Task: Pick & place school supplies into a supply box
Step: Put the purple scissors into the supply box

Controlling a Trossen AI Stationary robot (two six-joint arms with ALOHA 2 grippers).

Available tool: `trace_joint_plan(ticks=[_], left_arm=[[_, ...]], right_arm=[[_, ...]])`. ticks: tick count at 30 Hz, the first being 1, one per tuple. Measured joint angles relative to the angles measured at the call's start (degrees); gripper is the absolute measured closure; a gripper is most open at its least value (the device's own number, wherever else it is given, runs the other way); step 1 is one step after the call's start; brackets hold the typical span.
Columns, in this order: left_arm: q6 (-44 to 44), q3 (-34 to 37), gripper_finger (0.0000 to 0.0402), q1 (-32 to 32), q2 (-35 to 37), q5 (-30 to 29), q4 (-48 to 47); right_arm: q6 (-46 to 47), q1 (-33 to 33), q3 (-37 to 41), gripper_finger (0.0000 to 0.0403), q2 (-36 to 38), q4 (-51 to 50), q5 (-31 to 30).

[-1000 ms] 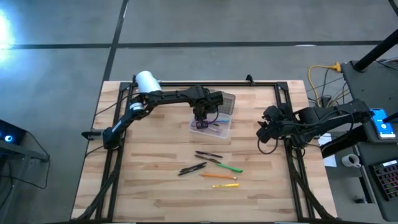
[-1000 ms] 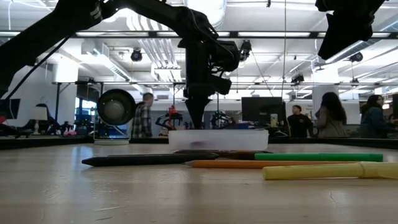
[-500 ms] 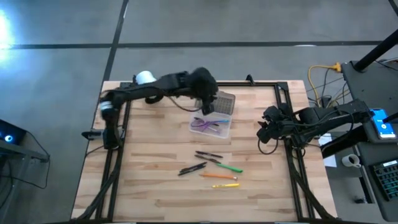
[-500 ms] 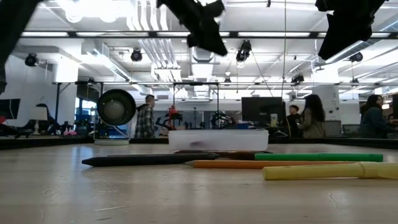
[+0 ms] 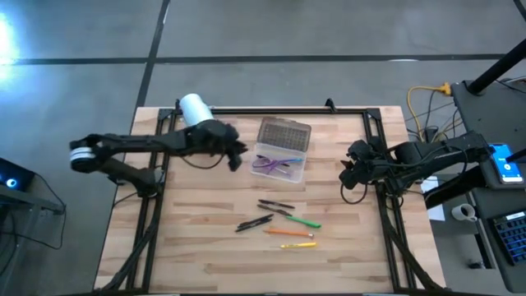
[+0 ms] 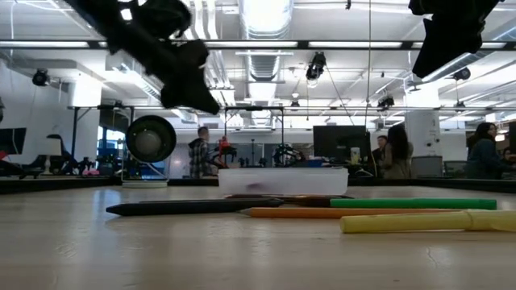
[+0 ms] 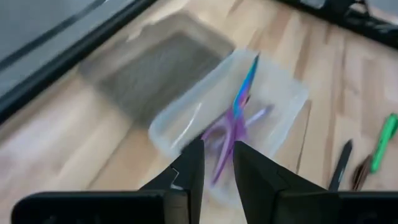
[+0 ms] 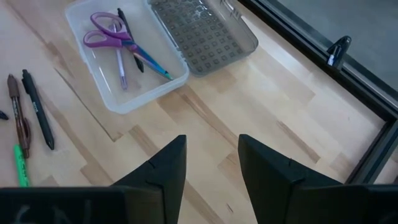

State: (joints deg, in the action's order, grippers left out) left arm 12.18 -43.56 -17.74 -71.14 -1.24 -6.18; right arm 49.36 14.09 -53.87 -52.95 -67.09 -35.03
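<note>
Over the table's left side, the left gripper [image 5: 233, 153] hangs empty, jaws narrowly parted, just beside the supply box [image 5: 279, 163], which holds purple scissors [image 8: 107, 37]. Off right, the right gripper [image 5: 348, 174] waits, jaws apart.

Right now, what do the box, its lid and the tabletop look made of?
Box: looks like translucent plastic, smooth; the scissors show through its walls.
Lid: grey, probably plastic too, with a moulded grid texture and a clear rim.
Tabletop: pale wood planks, with visible grain and seams, and a matte finish; whether solid or veneer cannot be told.
</note>
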Motion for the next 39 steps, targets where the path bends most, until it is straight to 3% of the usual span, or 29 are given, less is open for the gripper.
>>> trace_joint_plan(ticks=[6,13,16,22,26,29,34,39], left_arm=[[6.04,8.14,0.0332,0.07,2.34,0.37,-4.55],[9.38,8.71,0.0332,0.07,-0.51,1.03,-7.41],[7.18,6.85,0.0332,0.14,-0.04,0.75,0.01],[2.71,2.05,0.0332,0.45,2.74,-1.27,26.13],[0.39,0.43,0.0332,0.39,1.34,-1.44,23.74],[3.26,3.66,0.0332,0.82,-1.14,-1.27,21.36],[10.43,8.70,0.0332,2.53,-2.65,-1.19,29.72],[7.45,4.92,0.0332,2.69,0.27,-1.35,25.57]], right_arm=[[0.25,-0.04,0.00,0.0266,0.00,0.17,-0.09],[3.00,-0.02,0.00,0.0266,-0.02,0.20,0.14],[3.17,-0.02,0.00,0.0266,-0.02,0.21,0.17],[3.17,0.00,0.00,0.0266,-0.04,0.22,0.28],[3.02,0.00,0.00,0.0266,-0.07,0.35,0.28],[2.71,0.00,0.00,0.0266,-0.07,0.35,0.28],[2.51,0.00,0.00,0.0266,-0.07,0.33,0.31],[2.51,0.02,0.00,0.0266,-0.07,0.31,0.45]])
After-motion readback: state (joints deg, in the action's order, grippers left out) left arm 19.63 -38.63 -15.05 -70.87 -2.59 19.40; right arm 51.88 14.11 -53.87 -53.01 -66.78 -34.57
